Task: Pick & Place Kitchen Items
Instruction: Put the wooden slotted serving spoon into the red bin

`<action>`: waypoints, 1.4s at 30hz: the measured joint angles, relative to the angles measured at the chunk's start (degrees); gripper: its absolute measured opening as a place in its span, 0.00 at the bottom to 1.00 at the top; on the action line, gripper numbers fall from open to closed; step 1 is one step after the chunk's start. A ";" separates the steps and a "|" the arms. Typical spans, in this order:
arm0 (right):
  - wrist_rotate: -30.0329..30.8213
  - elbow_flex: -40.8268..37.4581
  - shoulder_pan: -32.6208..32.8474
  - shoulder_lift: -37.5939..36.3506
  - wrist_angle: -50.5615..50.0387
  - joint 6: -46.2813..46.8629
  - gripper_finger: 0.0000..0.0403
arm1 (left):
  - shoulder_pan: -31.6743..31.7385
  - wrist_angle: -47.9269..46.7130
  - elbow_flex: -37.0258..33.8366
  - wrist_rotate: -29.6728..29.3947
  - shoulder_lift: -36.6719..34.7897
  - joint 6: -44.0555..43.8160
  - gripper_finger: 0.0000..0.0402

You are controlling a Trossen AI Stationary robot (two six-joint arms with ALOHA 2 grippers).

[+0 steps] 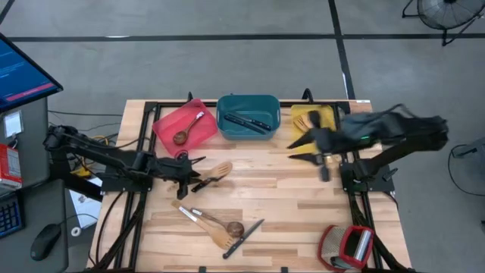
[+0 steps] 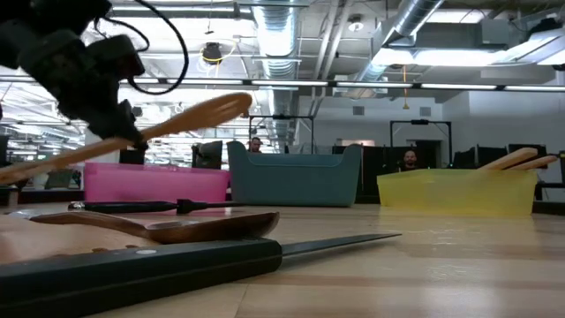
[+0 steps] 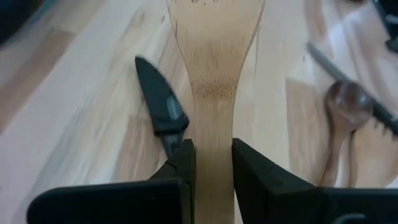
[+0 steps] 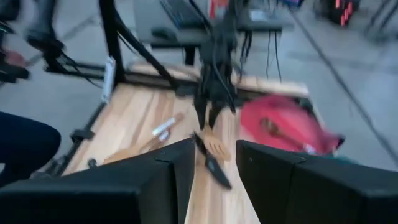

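The step in hand looks like the carry: the left tool point(image 3: 211, 163) is clenched on the handle of a wooden slotted spatula point(image 1: 220, 169), and in the low view that spatula point(image 2: 168, 119) hangs tilted above the table point(image 1: 280, 197), clear of the things lying on it. From the table's centre the held spatula sits at about nine o'clock, with a slim black knife point(image 1: 203, 183) just beside it. The next move, as I judge it, calls for swinging the spatula towards twelve o'clock and over a tray; the yellow tray point(image 1: 327, 115) already holds wooden spatulas, so it seems the likely home (though which tray is meant is not certain).

The right tool point(image 1: 305, 143) hovers at about one o'clock, just in front of the yellow tray; its fingers stand apart in its wrist view, gripping nothing.

Counted from above: three trays along the far edge. The red tray point(image 1: 168, 121) holds one wooden spoon point(image 1: 188, 129); the teal tray point(image 1: 227, 106) holds two black-handled knives point(image 1: 250, 121); the yellow tray holds what look like two spatulas point(image 1: 307, 120). At six o'clock lies a cluster point(image 1: 220, 226): one spatula, one dark spoon, one knife, as far as I can tell.
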 joint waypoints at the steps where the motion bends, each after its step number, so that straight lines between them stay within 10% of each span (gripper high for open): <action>1: 0.00 0.00 0.39 -1.91 0.00 -0.86 0.31 | -0.02 0.13 0.49 -0.06 -0.03 0.02 0.12; 11: 0.15 -4.14 3.48 -21.01 -0.28 -2.61 0.31 | 0.09 3.04 5.84 -2.95 -0.86 3.66 0.12; 23: 0.16 -34.71 3.42 -45.86 27.45 -0.23 0.31 | 0.11 15.99 10.56 -2.27 -0.83 9.57 0.13; 42: 0.14 -55.42 3.42 -51.52 43.11 -0.06 0.31 | 0.09 38.87 16.62 19.96 -0.86 9.40 0.13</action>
